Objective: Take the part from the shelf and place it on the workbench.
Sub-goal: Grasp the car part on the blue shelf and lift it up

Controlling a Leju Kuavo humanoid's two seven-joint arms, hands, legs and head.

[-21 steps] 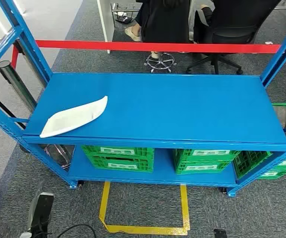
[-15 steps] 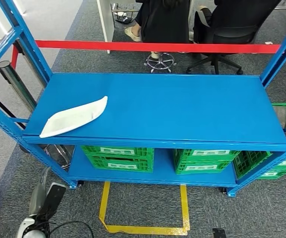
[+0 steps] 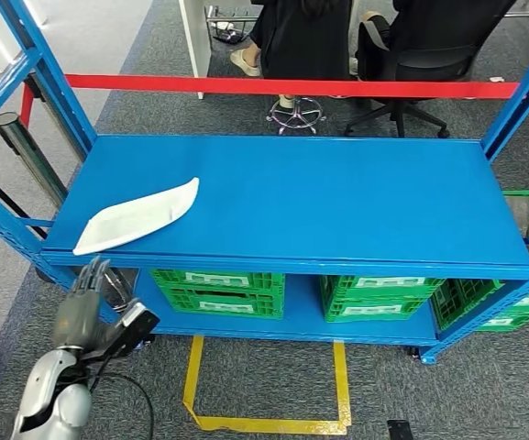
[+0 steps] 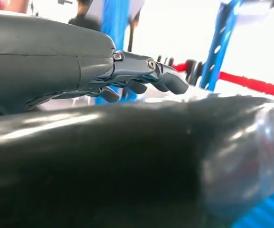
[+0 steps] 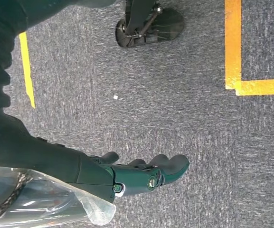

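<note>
Lying flat on the blue shelf (image 3: 330, 197), the white part (image 3: 138, 216) sits close to the front-left corner of the top deck, its long axis slanting from the front edge near that corner back and inward toward the middle, the pointed tip aimed at the deck's centre. Nothing touches it.

Below the shelf's front edge, just under the part's near end, the left hand (image 3: 82, 307) is raised with its fingers (image 3: 93, 273) spread and pointing up at the underside of the deck; it holds nothing. From the left wrist view the same hand (image 4: 142, 76) shows its fingers stretched out and bare, with the blue uprights beyond. So the part lies above and slightly forward of this hand, and a touch toward the shelf's middle.

The right hand (image 5: 138, 175) hangs low over grey carpet with yellow floor tape (image 5: 235, 47) nearby, fingers loosely extended, gripping nothing, well apart from the shelf's left corner.

By my reckoning the left hand is plainly the nearer one, and it needs to clear the front lip of the deck and come over the part's wide near end, across its slant, before any grasp. Green crates (image 3: 220, 291) sit on the lower deck, and seated people (image 3: 303, 37) are beyond the red barrier tape (image 3: 282, 87).
</note>
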